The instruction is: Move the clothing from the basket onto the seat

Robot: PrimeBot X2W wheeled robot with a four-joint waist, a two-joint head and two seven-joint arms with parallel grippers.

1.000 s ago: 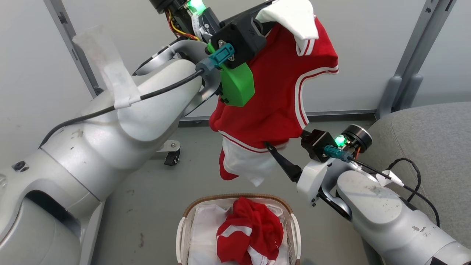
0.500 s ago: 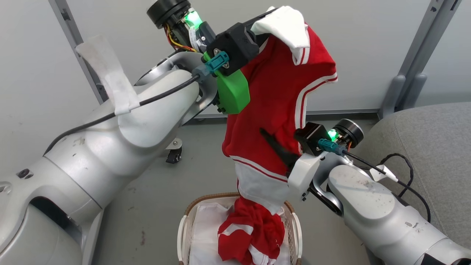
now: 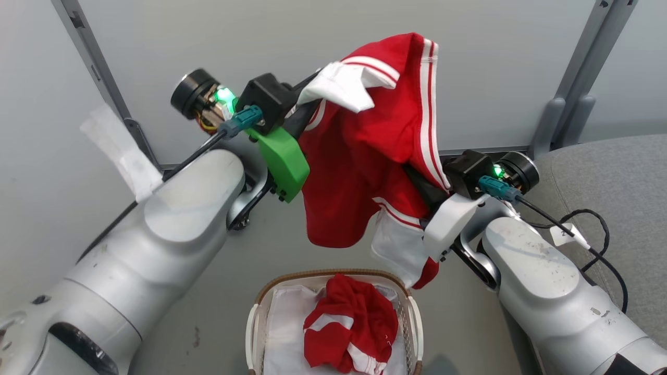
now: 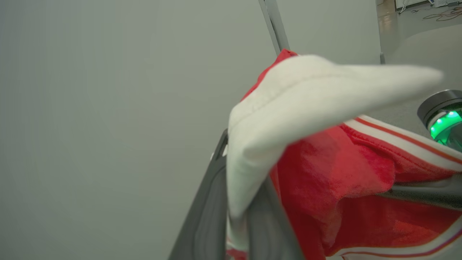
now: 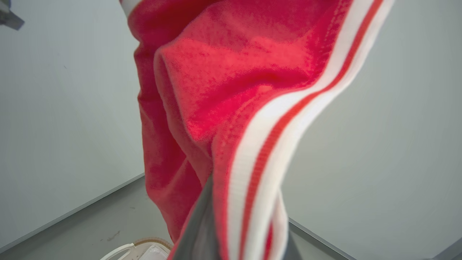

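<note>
Garment (image 3: 365, 156): I see it off the basket and up in the air, strung between the two grippers in front of the wall (image 3: 156, 52). Red body, white panels, white stripe trim. Its lower white panel hangs just above the basket's far rim, not touching it.
Left gripper (image 3: 312, 96): clamped on the garment. In my left wrist view a fold of the white panel is pinched between the two dark fingers (image 4: 205, 209).
Right gripper (image 3: 414, 179): pushed into the garment's right side, lower than the left one. In the right wrist view the striped edge lies over the fingers (image 5: 200, 231). They are closed on it.
Second garment (image 3: 354, 328): crumpled red and white heap lying in the basket, on the white liner (image 3: 284, 333).
Basket (image 3: 312, 273): on the floor (image 3: 208, 291) directly below the held garment, between the two arms.
Seat (image 3: 615, 177): grey cushion at my far right, beyond the right arm. No clothing on the part I can see.
</note>
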